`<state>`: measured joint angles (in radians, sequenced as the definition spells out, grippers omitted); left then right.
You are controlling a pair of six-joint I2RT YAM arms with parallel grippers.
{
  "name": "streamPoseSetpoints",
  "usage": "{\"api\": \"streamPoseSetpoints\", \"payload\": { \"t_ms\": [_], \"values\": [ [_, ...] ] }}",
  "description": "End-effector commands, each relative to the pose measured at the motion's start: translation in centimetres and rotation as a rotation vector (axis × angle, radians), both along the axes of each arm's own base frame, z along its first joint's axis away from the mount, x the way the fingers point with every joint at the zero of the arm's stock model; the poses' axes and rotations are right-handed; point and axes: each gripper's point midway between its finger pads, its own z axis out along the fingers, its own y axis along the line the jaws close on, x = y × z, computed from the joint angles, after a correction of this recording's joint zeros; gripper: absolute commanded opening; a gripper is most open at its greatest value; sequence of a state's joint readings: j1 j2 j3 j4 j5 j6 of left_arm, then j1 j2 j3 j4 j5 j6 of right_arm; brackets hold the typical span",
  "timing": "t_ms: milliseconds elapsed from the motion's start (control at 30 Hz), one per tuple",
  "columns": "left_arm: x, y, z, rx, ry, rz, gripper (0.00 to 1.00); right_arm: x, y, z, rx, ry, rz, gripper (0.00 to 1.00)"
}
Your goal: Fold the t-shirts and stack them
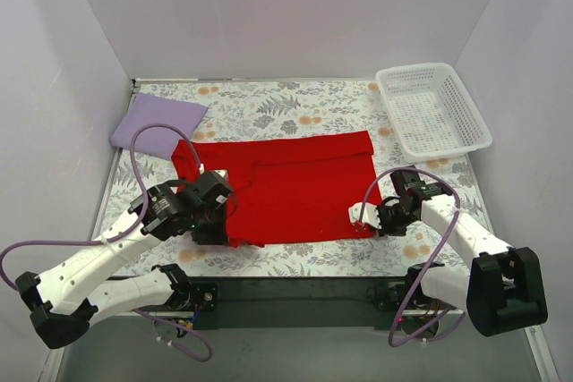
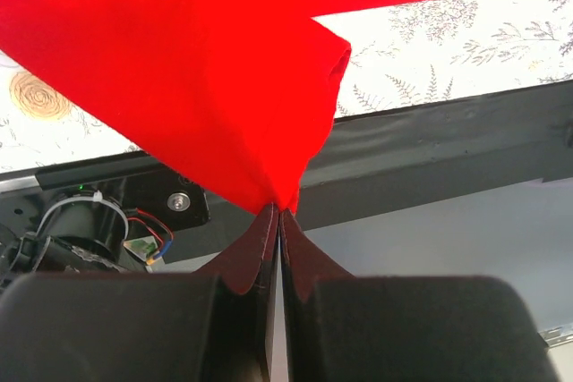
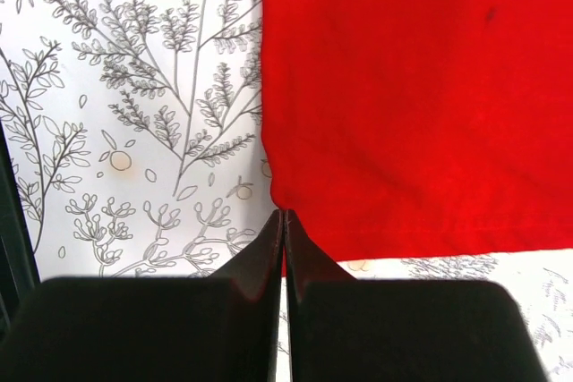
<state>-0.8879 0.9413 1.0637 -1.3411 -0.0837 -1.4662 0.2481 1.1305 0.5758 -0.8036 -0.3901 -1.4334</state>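
My left end effector (image 2: 279,210) was clamped together on the near-left corner of the red t-shirt (image 2: 179,69), the cloth drawn up into a tight peak at the tips. My right end effector (image 3: 285,214) was closed on the near-right hem corner, with only a sliver of red between its fingers. That bite looked shallow. I judged that a lift could tug it free, drop that side and skew the fold. The shirt lay spread mid-table (image 1: 295,100). The lilac t-shirt (image 1: 157,123) sat folded far left, close beside it, and the basket (image 1: 432,109) far right.
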Motion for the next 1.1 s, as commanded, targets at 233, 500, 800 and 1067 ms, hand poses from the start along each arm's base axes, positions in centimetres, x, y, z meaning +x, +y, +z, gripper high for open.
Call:
{"api": "streamPoseSetpoints", "payload": {
  "t_ms": [233, 500, 800, 1067],
  "values": [
    [-1.8, 1.3, -1.7, 0.046, 0.086, 0.052, 0.00, 1.2, 0.7, 2.6, 0.030, 0.033, -0.033, 0.01],
    [-1.6, 1.6, -1.5, 0.023, 0.064, 0.122, 0.00, 3.7, 0.2, 3.8, 0.049, 0.024, -0.107, 0.01],
    [3.8, 1.7, 1.9, 0.073, -0.133, 0.260, 0.00, 5.4, 0.4, 3.5, 0.080, 0.087, -0.166, 0.01],
    [7.3, 1.3, 4.1, 0.043, -0.263, 0.324, 0.00, 7.1, 0.3, 4.0, 0.117, 0.097, -0.209, 0.01]
  ]
}}
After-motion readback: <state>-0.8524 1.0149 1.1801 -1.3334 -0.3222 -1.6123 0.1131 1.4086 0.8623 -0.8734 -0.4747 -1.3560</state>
